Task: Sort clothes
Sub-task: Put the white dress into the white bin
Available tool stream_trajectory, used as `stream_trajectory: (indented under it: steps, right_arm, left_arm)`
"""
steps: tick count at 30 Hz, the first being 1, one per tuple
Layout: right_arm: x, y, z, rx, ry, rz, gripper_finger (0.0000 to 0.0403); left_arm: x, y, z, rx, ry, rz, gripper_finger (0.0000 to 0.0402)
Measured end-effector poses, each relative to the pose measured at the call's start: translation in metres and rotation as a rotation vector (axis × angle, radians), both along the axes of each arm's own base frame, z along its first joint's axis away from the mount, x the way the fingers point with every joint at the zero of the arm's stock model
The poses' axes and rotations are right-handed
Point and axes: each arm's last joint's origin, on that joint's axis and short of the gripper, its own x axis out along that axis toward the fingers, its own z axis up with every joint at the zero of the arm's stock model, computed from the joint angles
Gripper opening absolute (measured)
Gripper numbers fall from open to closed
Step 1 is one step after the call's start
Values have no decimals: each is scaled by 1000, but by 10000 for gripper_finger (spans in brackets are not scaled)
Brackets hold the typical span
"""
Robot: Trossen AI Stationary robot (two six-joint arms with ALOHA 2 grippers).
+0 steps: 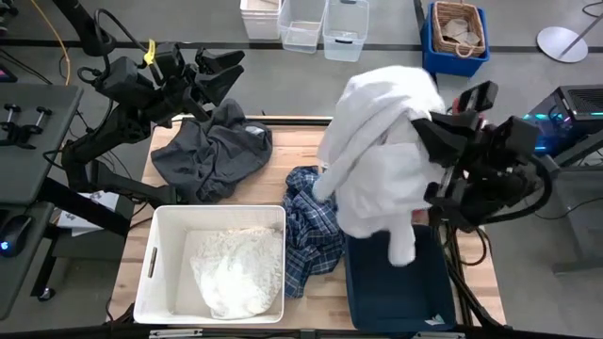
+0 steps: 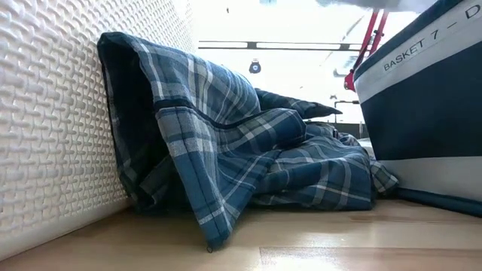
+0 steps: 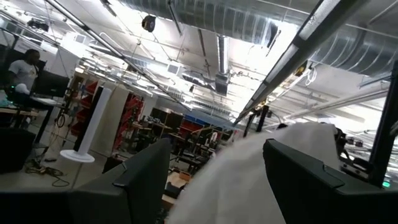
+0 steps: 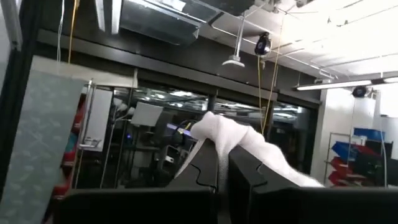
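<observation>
White cloth, a big white garment (image 1: 377, 151), hangs from your right pincer (image 4: 222, 163). Its two fingers are squeezed together on a fold of it, high over the table (image 1: 301, 292). Below that pincer sits the navy bin (image 1: 396, 287), and the tail of the cloth dangles over it. You can read "BASKET 7 - D" on the bin's side in the low view. Just beside the bin lies the plaid shirt (image 2: 248, 150), crumpled and leaning on the white bin (image 1: 162, 273). More white clothes (image 1: 236, 268) lie inside that bin. Your left pincer (image 3: 214, 174) is off at the far left corner, fingers spread wide, holding nothing. Near it lies the grey garment (image 1: 212, 151).
</observation>
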Motion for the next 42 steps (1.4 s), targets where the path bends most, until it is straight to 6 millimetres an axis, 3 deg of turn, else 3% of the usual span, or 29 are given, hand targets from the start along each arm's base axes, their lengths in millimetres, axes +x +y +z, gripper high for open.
stream_trajectory:
  steps: [5,14,19,22,26,30,37,42]
  right_arm:
    - [-17,16,3,48,-21,93,0]
    - [-53,78,-3,106,-46,384,0]
    - [-82,119,-17,364,82,322,0]
    - [-107,134,-21,474,102,386,0]
    - [-124,137,-21,517,133,433,0]
    - [-126,135,-20,445,155,426,0]
    - [-131,99,-4,380,188,418,0]
    - [-145,109,-6,357,194,496,0]
  left_arm:
    - [0,0,0,-7,-7,16,248]
    - [-1,1,2,-17,-24,47,248]
    - [-3,1,5,-8,-61,47,248]
    - [-4,1,7,-2,-90,47,248]
    - [-5,0,9,3,-109,44,248]
    - [-3,1,9,1,-122,56,248]
    - [6,4,8,-11,-143,41,248]
    - [9,4,7,-15,-138,38,248]
